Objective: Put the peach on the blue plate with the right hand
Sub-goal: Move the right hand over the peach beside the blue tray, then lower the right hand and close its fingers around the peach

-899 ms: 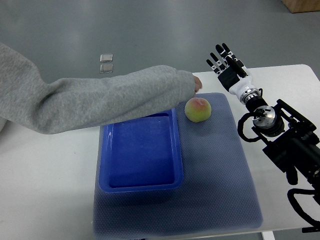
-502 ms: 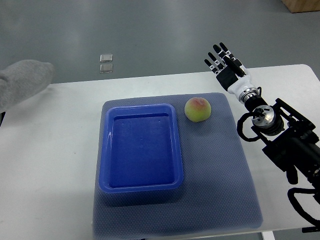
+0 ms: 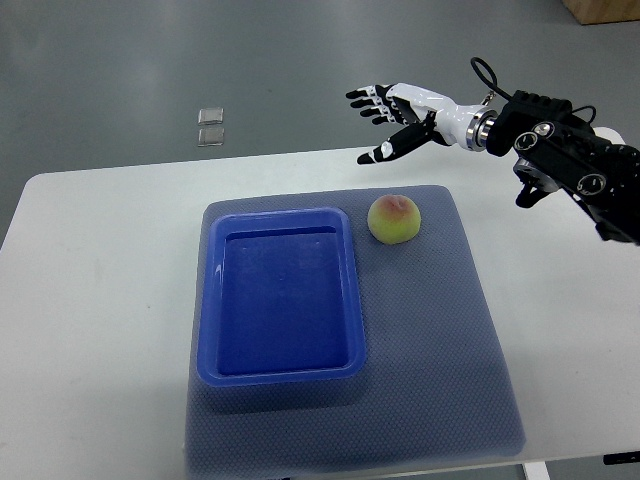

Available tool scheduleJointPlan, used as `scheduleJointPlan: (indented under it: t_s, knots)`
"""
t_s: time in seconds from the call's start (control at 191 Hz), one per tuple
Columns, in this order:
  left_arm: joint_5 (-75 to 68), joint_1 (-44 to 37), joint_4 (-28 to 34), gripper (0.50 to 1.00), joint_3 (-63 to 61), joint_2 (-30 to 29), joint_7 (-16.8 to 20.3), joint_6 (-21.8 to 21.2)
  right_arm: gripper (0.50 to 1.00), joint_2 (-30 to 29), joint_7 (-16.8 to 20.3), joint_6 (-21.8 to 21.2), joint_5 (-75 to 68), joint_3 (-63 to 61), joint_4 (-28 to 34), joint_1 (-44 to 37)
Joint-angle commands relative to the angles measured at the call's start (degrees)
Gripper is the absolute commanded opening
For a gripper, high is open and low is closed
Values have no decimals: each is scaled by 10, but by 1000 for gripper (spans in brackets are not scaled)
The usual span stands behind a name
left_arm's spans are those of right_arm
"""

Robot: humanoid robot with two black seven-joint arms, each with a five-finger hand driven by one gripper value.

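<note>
Peach (image 3: 394, 218) sits untouched on the grey mat (image 3: 440, 340) just right of the empty blue plate (image 3: 283, 368), and the right hand (image 3: 392, 118), fingers spread beyond it, could nudge the round fruit rolling away.

The mat (image 3: 440, 370) lies on the table (image 3: 100, 300). On the mat, the plate (image 3: 282, 372) sits left, the peach (image 3: 394, 218) just right of its far corner. The right hand (image 3: 395, 118) hangs beyond the peach, over the table's far edge.
</note>
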State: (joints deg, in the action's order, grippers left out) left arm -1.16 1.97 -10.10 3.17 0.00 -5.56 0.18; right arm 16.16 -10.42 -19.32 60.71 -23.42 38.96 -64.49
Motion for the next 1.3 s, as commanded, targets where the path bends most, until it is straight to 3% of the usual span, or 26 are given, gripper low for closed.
scheduleJointPlan:
  t_s: [0.0, 0.172, 0.308, 0.664, 0.951, 1.296]
  knots:
    - [0, 1, 0, 1000, 1, 0, 0, 0, 930, 29, 0, -31, 94, 127, 30, -85]
    - [0, 1, 1, 1000, 0, 0, 0, 0, 932, 37, 6, -103, 105, 318, 90, -225]
    - [0, 1, 1, 1000, 0, 0, 0, 0, 932, 22, 22, -124, 112, 346, 94, -236]
    - [0, 1, 0, 1000, 0, 0, 0, 0, 930, -4, 24, -95, 123, 347, 87, -192]
    - [0, 1, -1, 1000, 0, 0, 0, 1, 930, -42, 25, -35, 141, 353, 34, -139]
    - [0, 1, -9, 1000, 0, 0, 0, 1, 926, -48, 24, -2, 153, 354, 2, -100]
